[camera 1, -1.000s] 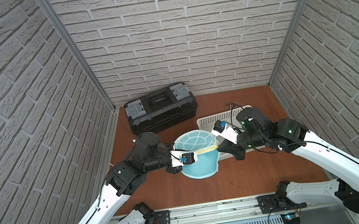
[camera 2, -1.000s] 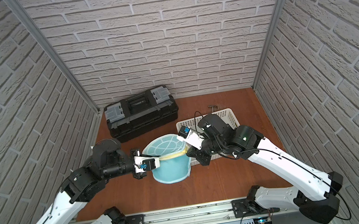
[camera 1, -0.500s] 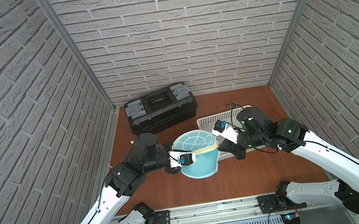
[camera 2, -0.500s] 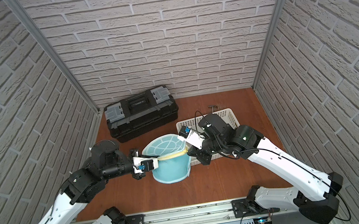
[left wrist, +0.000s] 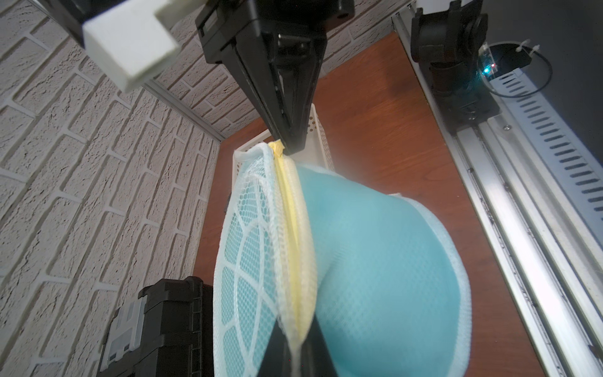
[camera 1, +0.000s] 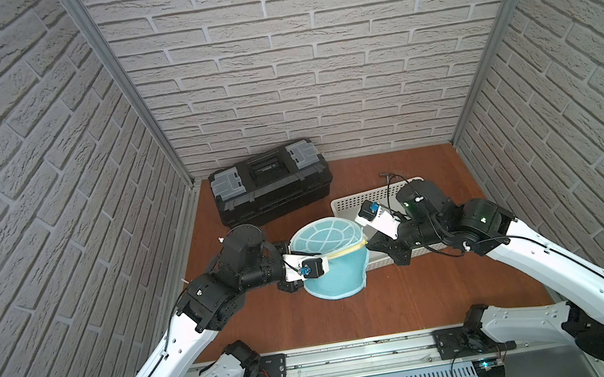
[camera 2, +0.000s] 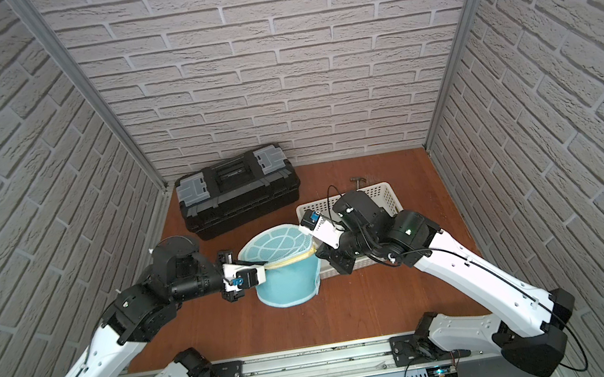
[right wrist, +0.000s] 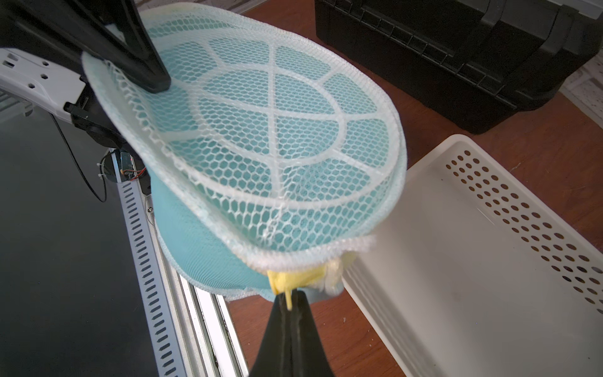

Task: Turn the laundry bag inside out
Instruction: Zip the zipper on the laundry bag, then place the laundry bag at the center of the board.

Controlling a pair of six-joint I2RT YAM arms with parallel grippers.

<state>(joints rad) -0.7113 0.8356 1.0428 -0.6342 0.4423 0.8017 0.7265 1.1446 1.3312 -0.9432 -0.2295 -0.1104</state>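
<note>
Brown wooden tabletop, boxed in by three white brick-pattern walls. One aluminium rail along the lower edge of both top views, two white-and-black arms mounted on it.

One laundry bag, a soft light-blue mesh cylinder with yellow trim, at the centre of the frame in both top views, strung between the two claws. One round end with a white spoked-ring net faces up and is tilted. The yellow trim runs as one band just under that end. The blue body hangs below it. Cannot tell if the lower edge touches the tabletop.

Left claw: pressed together, pinching the yellow trim at the bag's left edge in the top views. Right claw: pressed together, pinching a bunched bit of the same yellow trim at the opposite edge. Two claws, both on the bag.

One black plastic toolbox with two grey latches, above and left of the bag in the top views, against the back wall, lid shut. One white perforated plastic basket right of the bag, under the right arm, just beside the bag. Its floor is bare in the right wrist view.
</note>
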